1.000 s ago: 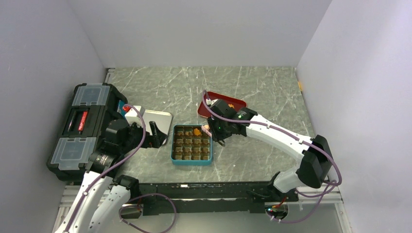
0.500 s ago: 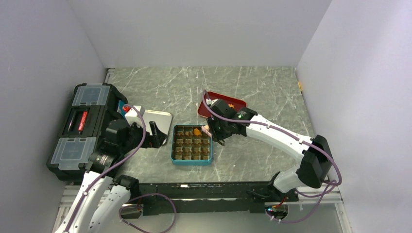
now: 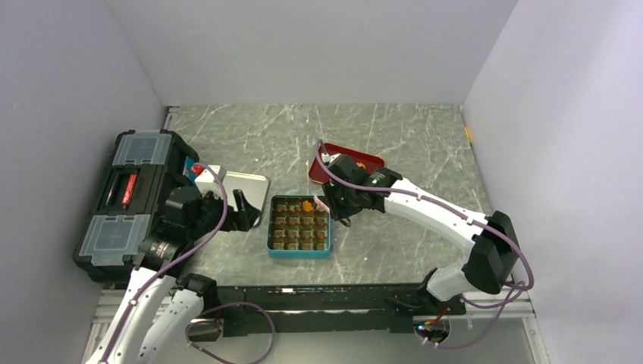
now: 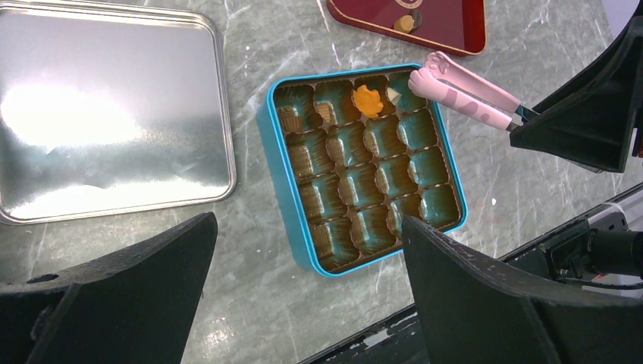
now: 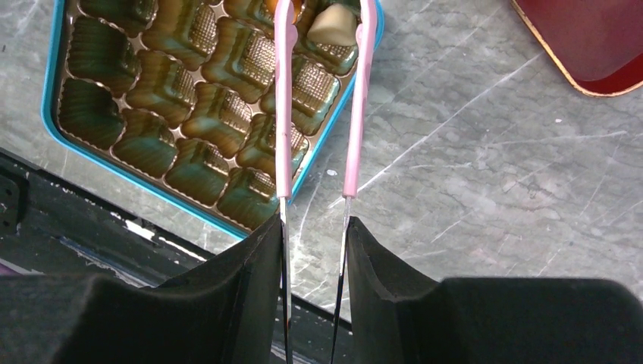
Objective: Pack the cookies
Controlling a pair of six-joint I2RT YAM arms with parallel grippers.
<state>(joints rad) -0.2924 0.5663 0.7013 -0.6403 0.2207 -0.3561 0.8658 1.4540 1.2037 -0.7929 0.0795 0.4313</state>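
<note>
My right gripper (image 5: 313,227) is shut on thin pink tongs (image 5: 282,114), also seen in the left wrist view (image 4: 462,91). The tong tips reach over the far right corner of the teal tin (image 3: 299,255). A pale cream cookie (image 5: 331,26) sits between the tips, over the corner compartment; I cannot tell if it is pinched. An orange flower cookie (image 4: 368,99) lies in the compartment beside it. Two more cookies, one orange (image 4: 404,23) and one dark brown (image 4: 409,2), are on the red tray (image 4: 447,23). My left gripper (image 4: 307,224) is open and empty, to the left of the tin.
The tin's silver lid (image 4: 114,114) lies flat to the left of the tin. A black toolbox (image 3: 129,197) stands at the far left, beside the left arm. The red tray (image 3: 364,161) sits behind the right gripper (image 3: 345,205). The table's near edge runs just below the tin.
The right gripper and its tongs have shifted only very slightly over the tin's far right corner. The left arm has not moved.
</note>
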